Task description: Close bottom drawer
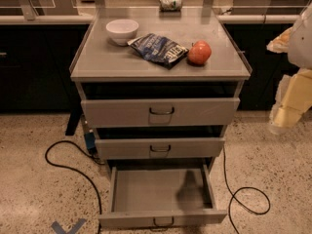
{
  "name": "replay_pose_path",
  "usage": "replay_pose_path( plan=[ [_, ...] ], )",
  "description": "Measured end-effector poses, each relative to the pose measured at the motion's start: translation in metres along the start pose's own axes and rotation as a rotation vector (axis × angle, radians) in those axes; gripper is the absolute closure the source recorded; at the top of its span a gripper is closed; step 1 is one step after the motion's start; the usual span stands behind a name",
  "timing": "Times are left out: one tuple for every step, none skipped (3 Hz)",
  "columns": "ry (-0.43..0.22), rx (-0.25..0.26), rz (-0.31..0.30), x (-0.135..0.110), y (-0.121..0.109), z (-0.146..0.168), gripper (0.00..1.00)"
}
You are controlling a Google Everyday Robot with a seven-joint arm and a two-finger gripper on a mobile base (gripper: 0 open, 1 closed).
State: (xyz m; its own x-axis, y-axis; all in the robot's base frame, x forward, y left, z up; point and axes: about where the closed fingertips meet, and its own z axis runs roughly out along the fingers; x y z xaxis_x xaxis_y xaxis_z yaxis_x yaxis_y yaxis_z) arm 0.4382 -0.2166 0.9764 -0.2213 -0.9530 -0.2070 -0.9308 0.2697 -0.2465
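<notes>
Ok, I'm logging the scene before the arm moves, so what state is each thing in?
bottom drawer: pulled far out, empty.
middle drawer: slightly open.
top drawer: slightly open.
bowl: upright.
chip bag: lying flat.
apple: whole, beside the bag.
can: on its side.
gripper: at right edge, touching no drawer.

Dim, warm overhead light; soft glare on cabinet top (pixel 112 57); shadow patch inside bottom drawer (pixel 146 186); gripper (pixel 287 112) at right edge, brightly lit.
</notes>
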Motion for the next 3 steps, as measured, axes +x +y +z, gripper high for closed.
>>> replay_pose_path(
  plan=[
    [0.000, 0.000, 0.000, 0.000, 0.000, 0.000, 0.00],
    [0.009, 0.002, -0.017, 0.008, 0.005, 0.013, 0.00],
    [0.062, 0.008, -0.066, 0.026, 0.016, 0.052, 0.00]
  ],
)
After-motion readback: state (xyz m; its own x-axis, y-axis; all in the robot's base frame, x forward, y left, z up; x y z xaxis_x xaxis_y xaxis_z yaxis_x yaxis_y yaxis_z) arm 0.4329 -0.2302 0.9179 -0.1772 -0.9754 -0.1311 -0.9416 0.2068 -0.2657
